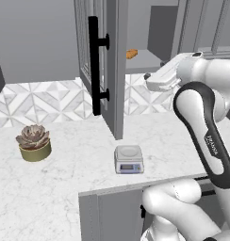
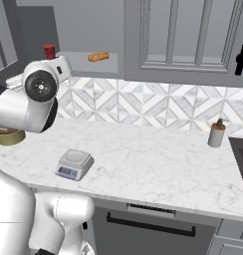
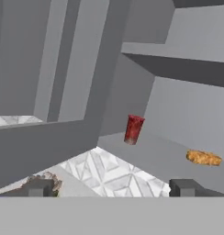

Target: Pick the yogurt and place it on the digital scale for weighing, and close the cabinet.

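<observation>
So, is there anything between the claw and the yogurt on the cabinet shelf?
No. In the hand view the open claw looks straight at the yogurt; between them is bare shelf. The bread lump lies aside.

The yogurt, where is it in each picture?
Left base view: I can't find it; the open cabinet door stands in front of that part of the shelf.
Right base view: the yogurt stands at the top left, on the cabinet shelf just above the arm.
Hand view: it stands near the middle, on the shelf.
Shared landmark: the bread lies on the same shelf in all three views.
</observation>
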